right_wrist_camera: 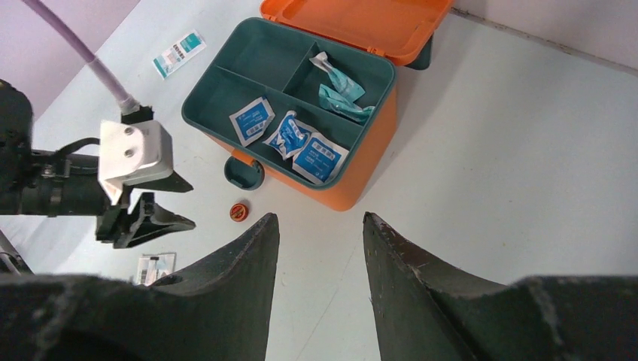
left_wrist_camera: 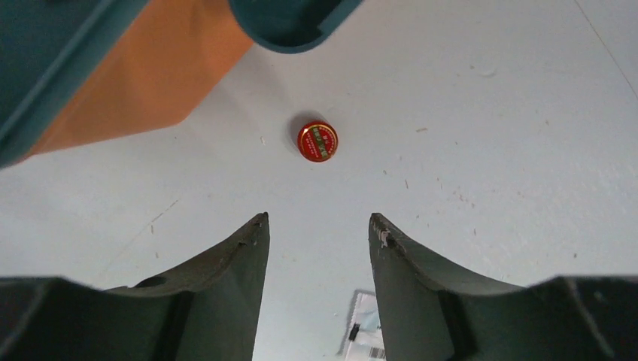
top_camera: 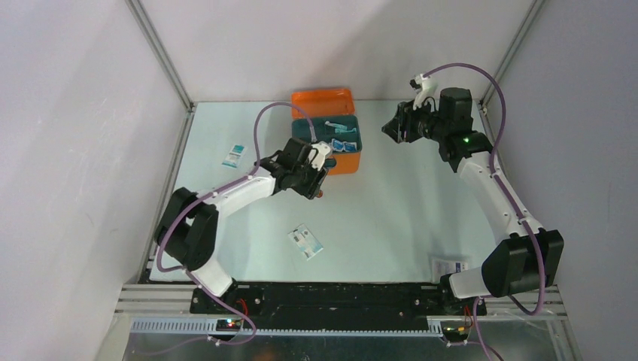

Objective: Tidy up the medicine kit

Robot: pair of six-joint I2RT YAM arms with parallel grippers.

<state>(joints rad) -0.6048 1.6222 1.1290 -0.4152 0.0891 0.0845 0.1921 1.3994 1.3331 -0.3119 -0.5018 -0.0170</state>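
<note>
**Left-arm pick lined up**

The medicine kit [top_camera: 344, 162] is seen lid-open at 12 o'clock on the table [top_camera: 391, 218]. The left gripper [left_wrist_camera: 317, 226] is held apart and empty. The right gripper [right_wrist_camera: 320, 222] is likewise apart and empty, farther off. A red tin [left_wrist_camera: 317, 141] is found at the left gripper's 12 o'clock, just outside the kit. It is round, so no long axis is given.

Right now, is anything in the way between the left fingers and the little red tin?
Nothing visible. Only bare table lies between the open left fingers and the tin; the kit sits beyond it, off to one side.
</note>
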